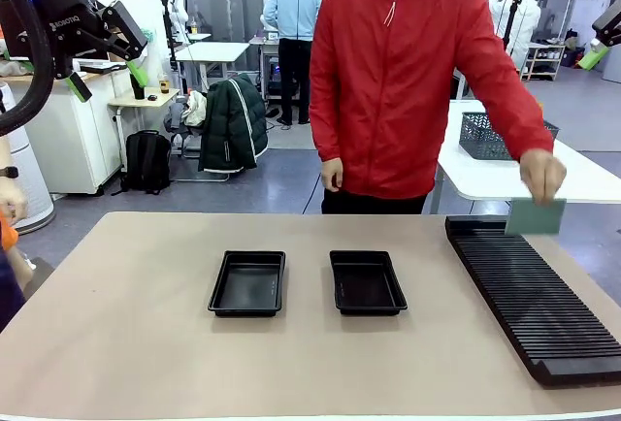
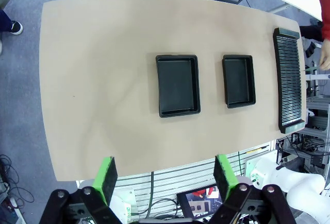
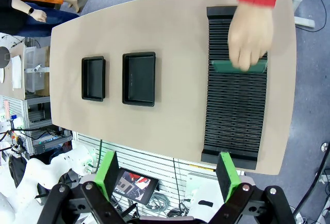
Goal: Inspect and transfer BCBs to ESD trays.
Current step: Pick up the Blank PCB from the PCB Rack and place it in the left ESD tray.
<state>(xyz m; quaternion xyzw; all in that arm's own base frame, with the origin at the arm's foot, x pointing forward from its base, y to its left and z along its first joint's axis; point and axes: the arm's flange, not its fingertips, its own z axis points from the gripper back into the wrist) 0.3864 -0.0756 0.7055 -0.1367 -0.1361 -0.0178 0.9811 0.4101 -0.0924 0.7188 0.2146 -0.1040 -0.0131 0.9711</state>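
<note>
Released, empty: left gripper (image 2: pixel 165 177), right gripper (image 3: pixel 169 175). Green BCB (image 3: pixel 223 67) in person's hand (image 3: pixel 251 41) over rack (image 3: pixel 232 115), one o'clock from right gripper; left gripper reads Robotiq.

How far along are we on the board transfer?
Done: nothing; both ESD trays sit empty. In hand: the person's hand holds one BCB at the slotted rack. Left: every transfer; left claw and right claw are open, holding nothing.
</note>
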